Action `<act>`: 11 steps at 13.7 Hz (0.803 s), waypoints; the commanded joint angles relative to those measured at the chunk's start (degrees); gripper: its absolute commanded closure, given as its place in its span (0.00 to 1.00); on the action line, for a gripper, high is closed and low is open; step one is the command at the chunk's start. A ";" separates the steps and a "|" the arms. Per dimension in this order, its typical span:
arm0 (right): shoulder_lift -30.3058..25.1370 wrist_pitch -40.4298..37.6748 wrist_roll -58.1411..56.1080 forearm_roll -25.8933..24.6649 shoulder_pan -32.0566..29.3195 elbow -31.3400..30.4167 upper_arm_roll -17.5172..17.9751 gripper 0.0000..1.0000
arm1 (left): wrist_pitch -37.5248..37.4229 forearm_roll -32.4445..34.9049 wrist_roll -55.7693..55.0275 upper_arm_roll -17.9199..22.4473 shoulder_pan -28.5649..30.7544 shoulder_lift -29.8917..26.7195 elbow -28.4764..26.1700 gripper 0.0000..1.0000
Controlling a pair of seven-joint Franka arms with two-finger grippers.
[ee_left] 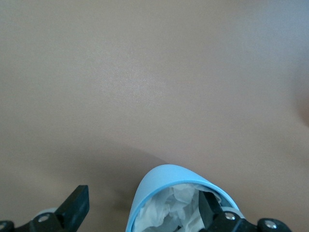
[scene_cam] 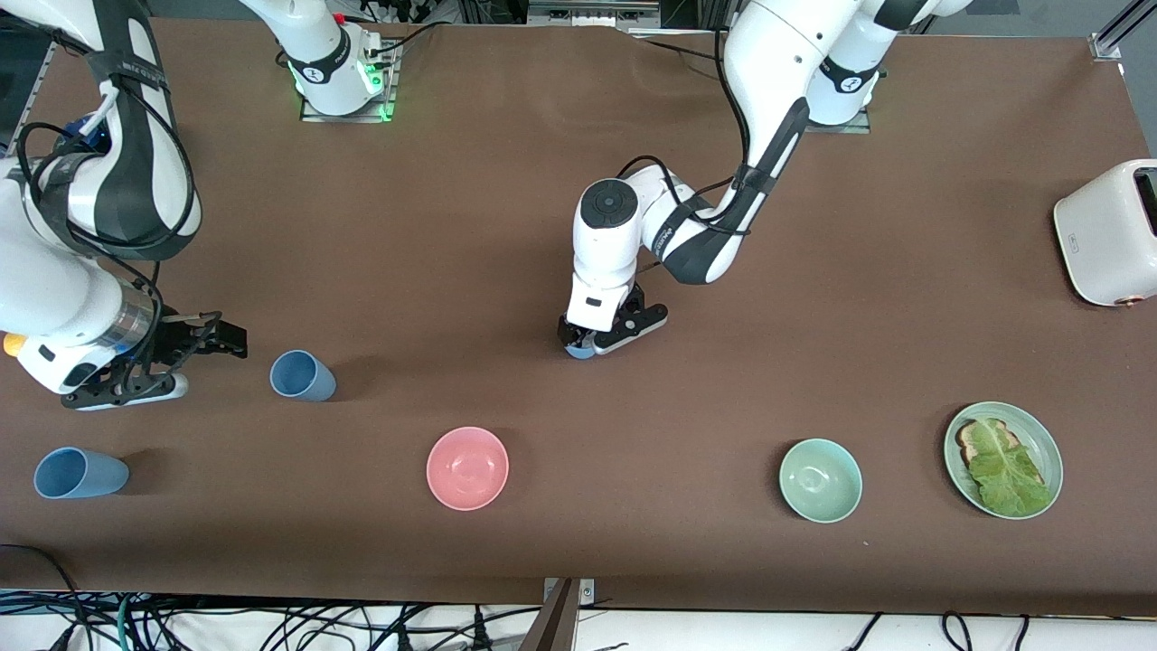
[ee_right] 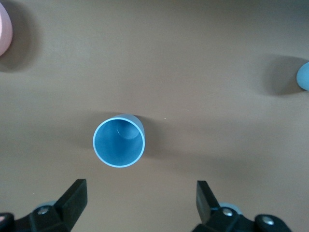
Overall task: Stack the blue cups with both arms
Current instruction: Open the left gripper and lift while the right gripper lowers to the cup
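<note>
No legible writing; left gripper (scene_cam: 587,344) open at blue cup (ee_left: 176,200).

cup (scene_cam: 579,348) under left gripper (scene_cam: 592,342), mid-table

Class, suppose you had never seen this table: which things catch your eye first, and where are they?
The left end effector is down at mid-table, open, one finger inside a blue cup holding crumpled white material. The right end effector, open, hovers beside another blue cup at the right arm's end. A pink bowl and a mint-green bowl sit nearer the camera.
</note>
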 commanded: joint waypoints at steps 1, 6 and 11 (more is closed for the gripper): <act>3.12 2.16 -1.24 2.34 -0.37 1.22 0.12 0.00 | -0.15 3.25 -0.93 0.23 -0.57 -0.36 1.13 0.00; 8.04 8.66 -1.15 2.52 0.06 0.95 0.30 0.00 | -5.23 2.21 5.83 -0.38 -0.48 -6.94 -1.24 0.00; 8.40 10.34 -1.24 2.52 -0.02 -2.38 0.47 0.00 | -13.40 -1.64 10.11 -2.40 0.22 -12.65 -1.07 0.00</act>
